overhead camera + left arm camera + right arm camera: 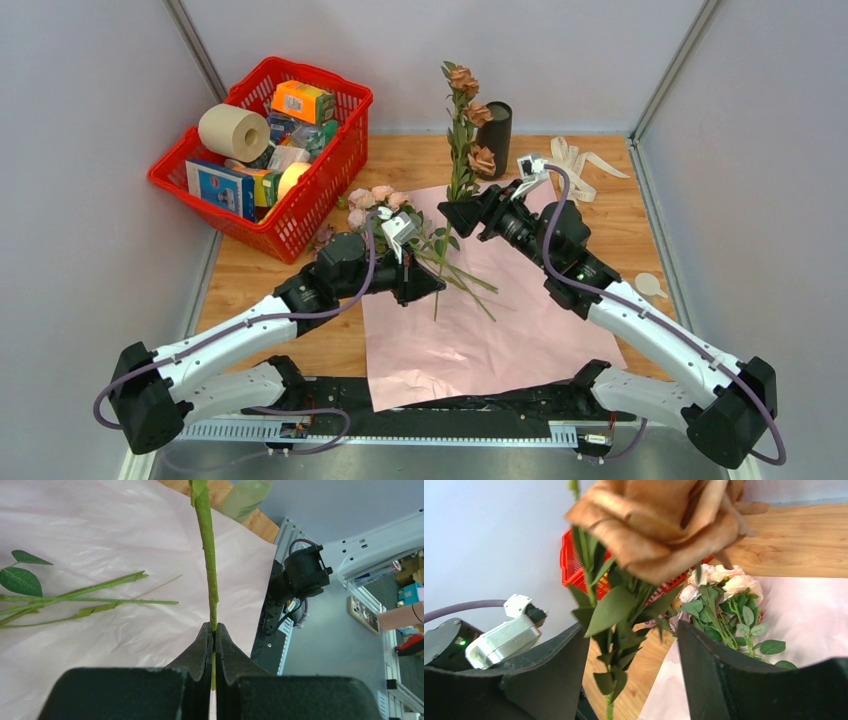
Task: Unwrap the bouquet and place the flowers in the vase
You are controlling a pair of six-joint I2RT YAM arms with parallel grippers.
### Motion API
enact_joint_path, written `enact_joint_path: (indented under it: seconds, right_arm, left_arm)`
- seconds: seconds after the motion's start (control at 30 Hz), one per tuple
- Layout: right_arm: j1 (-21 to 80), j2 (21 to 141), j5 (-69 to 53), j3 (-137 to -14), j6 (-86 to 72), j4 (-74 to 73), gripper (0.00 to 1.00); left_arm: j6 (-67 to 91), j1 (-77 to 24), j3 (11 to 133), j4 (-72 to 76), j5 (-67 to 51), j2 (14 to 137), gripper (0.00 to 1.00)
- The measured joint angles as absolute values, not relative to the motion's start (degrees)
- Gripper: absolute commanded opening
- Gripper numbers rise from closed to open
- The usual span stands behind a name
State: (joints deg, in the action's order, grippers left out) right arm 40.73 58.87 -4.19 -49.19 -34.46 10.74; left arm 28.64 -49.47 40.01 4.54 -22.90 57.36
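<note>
Basket (305, 215) left, ribbon (580, 165) right | left jaws clamp rose stem (210, 555) | right jaws open | vase (502, 140) behind stem

Count: one red plastic mesh basket (320, 190); one tall matte black cylindrical vase (502, 130); one pink paper sheet (470, 350); one cream ribbon (570, 157); three brown roses (478, 113), upright.

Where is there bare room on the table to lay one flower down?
Free: the near half of the pink paper, and the bare table right of it, nearer than the ribbon. Crowded: between basket and vase, where roses lie.
</note>
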Motion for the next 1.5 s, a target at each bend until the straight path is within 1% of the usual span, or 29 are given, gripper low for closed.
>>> enact_joint_path:
  seconds: [0.07, 0.13, 0.17, 0.3, 0.37, 0.4, 0.43, 0.47, 0.5, 0.53, 0.57, 0.8, 1.03, 1.2, 1.27, 1.37, 1.5]
  right_arm:
    - [40.2, 59.9, -4.6, -50.2, -33.7, 9.9, 0.64]
    - [39.5, 60.8, -5.1, -50.9, -33.2, 9.5, 0.57]
    - [39.1, 61.6, -5.5, -51.4, -33.0, 9.2, 0.51]
    - [38.4, 63.5, -6.8, -52.9, -32.2, 8.4, 0.2]
    - [38.1, 63.7, -7.3, -53.3, -31.7, 8.0, 0.08]
    - [38.0, 63.7, -7.8, -53.6, -31.7, 7.7, 0.04]
    - [38.0, 63.7, -8.2, -53.9, -31.3, 7.5, 0.0]
    - [38.0, 63.7, -8.8, -54.2, -31.1, 7.4, 0.0]
    - [37.8, 63.8, -8.8, -54.7, -30.5, 7.3, 0.0]
    - [37.3, 63.9, -8.8, -55.4, -29.9, 7.3, 0.0]
    - [36.6, 64.1, -8.6, -56.2, -29.5, 7.3, 0.0]
    - [31.0, 66.8, -4.8, -63.8, -23.7, 9.8, 0.0]
    - [27.6, 72.2, 1.4, -68.2, -10.1, 24.2, 0.0]
    - [23.7, 79.6, 1.5, -73.5, -2.8, 32.0, 0.0]
    - [22.2, 82.4, 0.8, -75.6, -0.8, 34.6, 0.03]
    - [20.0, 86.0, -1.0, -78.8, 1.7, 38.5, 0.04]
    - [17.9, 90.9, -2.3, -84.3, 3.3, 42.2, 0.03]
  left_arm:
    - [27.8, -49.5, 40.0, 3.7, -22.3, 56.9, 0.0]
    - [26.9, -49.5, 40.0, 2.6, -21.8, 56.6, 0.0]
    - [26.5, -49.5, 40.0, 2.1, -21.5, 56.5, 0.0]
    - [25.5, -49.5, 40.0, 0.6, -20.5, 56.5, 0.0]
    - [25.1, -49.5, 40.0, -0.2, -19.7, 56.3, 0.05]
    - [24.9, -49.5, 40.0, -1.0, -18.7, 56.3, 0.2]
    - [24.6, -49.5, 40.0, -1.4, -18.0, 56.3, 0.41]
    - [24.1, -49.5, 40.1, -1.9, -17.0, 56.3, 0.48]
    - [23.8, -49.5, 40.2, -2.8, -15.7, 56.2, 0.59]
    - [23.6, -49.5, 40.6, -4.2, -14.3, 56.2, 0.64]
    - [23.4, -49.5, 40.9, -5.4, -13.3, 56.2, 0.67]
    - [22.7, -49.5, 47.5, -17.7, -3.2, 55.6, 0.69]
    - [20.5, -49.5, 52.9, -29.3, 7.9, 48.6, 0.71]
    - [18.8, -49.5, 52.0, -33.4, 15.6, 43.5, 0.71]
    - [18.6, -49.5, 50.1, -33.6, 17.5, 41.8, 0.71]
    - [18.1, -49.5, 46.7, -34.8, 19.0, 39.8, 0.72]
    - [17.6, -49.5, 45.8, -35.6, 20.1, 40.2, 0.72]
